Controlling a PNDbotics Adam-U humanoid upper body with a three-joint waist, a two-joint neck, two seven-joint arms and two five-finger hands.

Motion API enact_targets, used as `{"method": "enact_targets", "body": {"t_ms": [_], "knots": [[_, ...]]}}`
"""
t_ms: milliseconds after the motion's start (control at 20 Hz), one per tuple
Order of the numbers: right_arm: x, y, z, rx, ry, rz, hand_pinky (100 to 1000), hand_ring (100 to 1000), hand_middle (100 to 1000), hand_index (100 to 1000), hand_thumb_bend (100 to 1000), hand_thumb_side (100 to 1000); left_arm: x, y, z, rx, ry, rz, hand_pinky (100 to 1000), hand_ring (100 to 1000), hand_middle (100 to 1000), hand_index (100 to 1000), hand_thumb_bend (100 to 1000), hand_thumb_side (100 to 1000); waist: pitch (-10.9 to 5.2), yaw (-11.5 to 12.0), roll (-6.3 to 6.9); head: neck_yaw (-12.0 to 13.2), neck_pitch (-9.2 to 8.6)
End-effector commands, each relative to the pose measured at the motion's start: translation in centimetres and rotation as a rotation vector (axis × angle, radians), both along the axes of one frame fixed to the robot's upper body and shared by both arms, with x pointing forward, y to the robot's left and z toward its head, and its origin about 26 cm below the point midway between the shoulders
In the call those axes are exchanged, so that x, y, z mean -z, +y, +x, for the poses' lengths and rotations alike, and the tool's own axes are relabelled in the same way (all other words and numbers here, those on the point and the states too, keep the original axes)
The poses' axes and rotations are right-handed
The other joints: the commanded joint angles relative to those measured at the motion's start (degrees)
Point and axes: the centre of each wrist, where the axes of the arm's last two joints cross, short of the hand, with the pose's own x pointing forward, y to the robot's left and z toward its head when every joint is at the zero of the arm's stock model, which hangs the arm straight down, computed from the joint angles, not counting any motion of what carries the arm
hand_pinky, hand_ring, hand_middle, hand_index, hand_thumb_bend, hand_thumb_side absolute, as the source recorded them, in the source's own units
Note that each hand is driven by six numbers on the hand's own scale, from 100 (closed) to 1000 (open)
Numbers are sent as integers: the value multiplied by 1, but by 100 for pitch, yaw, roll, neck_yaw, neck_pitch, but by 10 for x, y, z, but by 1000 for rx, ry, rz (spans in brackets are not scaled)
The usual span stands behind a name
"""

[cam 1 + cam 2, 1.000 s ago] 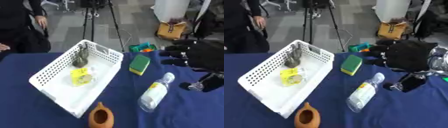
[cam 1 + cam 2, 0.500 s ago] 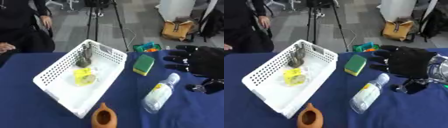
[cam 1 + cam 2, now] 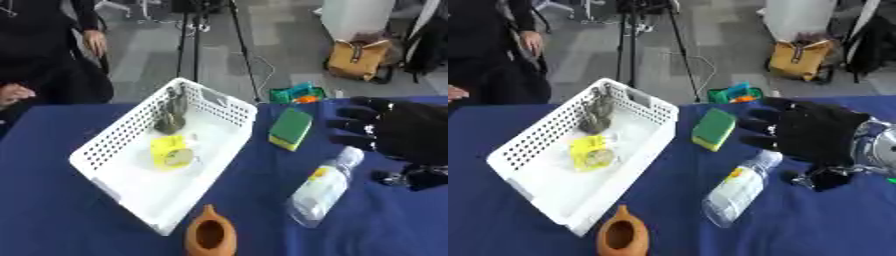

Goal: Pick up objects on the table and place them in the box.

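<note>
A white perforated basket lies askew on the blue table, holding a yellow item and a grey-green object. A clear plastic bottle lies on its side to the right of the basket. A green and yellow sponge rests behind it. A brown clay pot stands near the front edge. My right hand, black, hovers open just above and right of the bottle's cap end, fingers spread toward the sponge, thumb hanging low. My left hand is out of sight.
A small green and orange thing sits at the table's far edge. Beyond the table stand a tripod, a tan bag and a seated person at the far left.
The camera has shifted, so the whole scene sits differently. My right hand stays open by the bottle and has come slightly closer to its cap.
</note>
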Motion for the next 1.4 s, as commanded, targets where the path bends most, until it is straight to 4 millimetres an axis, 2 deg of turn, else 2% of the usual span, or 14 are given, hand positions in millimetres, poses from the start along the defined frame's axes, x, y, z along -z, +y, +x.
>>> {"method": "enact_targets", "body": {"t_ms": [50, 250, 600, 750, 1050, 1300, 1400], "knots": [[-6, -1, 2, 3, -21, -29, 1000, 1000, 1000, 1000, 408, 472, -8, -1, -2, 8, -24, 9, 752, 784, 854, 801, 100, 1000, -89, 13, -2, -34, -45], [-3, 0, 8, 3, 0, -54, 1000, 1000, 1000, 1000, 414, 505, -8, -1, -2, 9, -24, 9, 751, 782, 854, 800, 100, 1000, -82, 21, -3, -40, -19], [-1, -1, 21, 32, 33, -101, 1000, 1000, 1000, 1000, 416, 507, -8, -2, -2, 12, -25, 9, 750, 779, 854, 799, 100, 1000, -60, 60, -31, -21, 41], [2, -2, 27, 38, 49, -109, 1000, 1000, 1000, 1000, 422, 541, -9, -2, -1, 13, -26, 8, 750, 778, 854, 799, 100, 1000, -44, 82, -48, -7, 64], [8, -2, 37, 57, 49, -135, 1000, 1000, 1000, 1000, 434, 567, -9, -3, -1, 17, -28, 6, 749, 774, 854, 798, 100, 1000, -19, 119, -51, -14, 32], [9, 14, 39, 166, -36, -280, 1000, 1000, 1000, 1000, 434, 591, -8, -3, -1, 16, -25, 0, 749, 773, 854, 798, 100, 1000, -31, 91, -31, -246, -151], [8, 26, 36, 215, -61, -358, 1000, 1000, 1000, 1000, 415, 579, -8, -3, -1, 16, -23, -1, 749, 773, 854, 797, 100, 1000, -55, 65, -21, -629, -357]]}}
